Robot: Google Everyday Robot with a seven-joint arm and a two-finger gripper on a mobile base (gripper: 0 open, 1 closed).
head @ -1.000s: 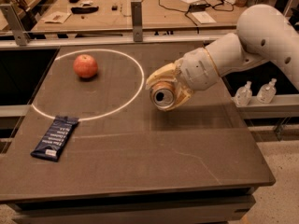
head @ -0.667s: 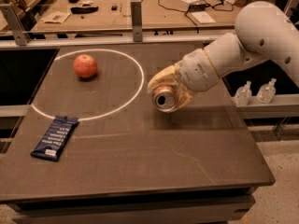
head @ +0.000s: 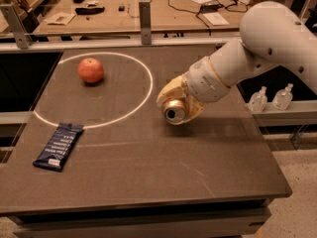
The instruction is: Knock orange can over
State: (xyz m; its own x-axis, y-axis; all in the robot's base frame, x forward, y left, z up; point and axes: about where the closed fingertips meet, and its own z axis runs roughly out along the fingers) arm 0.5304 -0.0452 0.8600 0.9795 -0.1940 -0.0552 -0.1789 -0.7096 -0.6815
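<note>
The cream-coloured two-finger gripper (head: 178,107) is sitting just right of the frame's centre, at the end of a thick white arm (head: 233,66) that is reaching in from the upper right. Its fingers (head: 168,94) are lying against either side of the slim golden-orange metal drink can (head: 174,114), so the gripper appears to be closed on the can and holding it. The can is no longer standing upright: it is tipping steeply, with its silver top and pull tab facing down-left toward the camera and its body running back up-right into the gripper. Its long axis is therefore pointing roughly toward the camera, not vertical. Whether its lower edge is touching the dark brown tabletop (head: 148,172) cannot be told. Judging from this, the knocking-over looks nearly done, and what is left turns on the can lying directly between the fingers, low over the table, so that letting go should leave it on its side. To the left, a painted white circle (head: 148,83) is curving just beside the gripper. Inside it, well apart in the upper left, a round reddish apple (head: 90,70) is resting. A dark blue snack bar wrapper (head: 58,146) is lying at the lower left.
</note>
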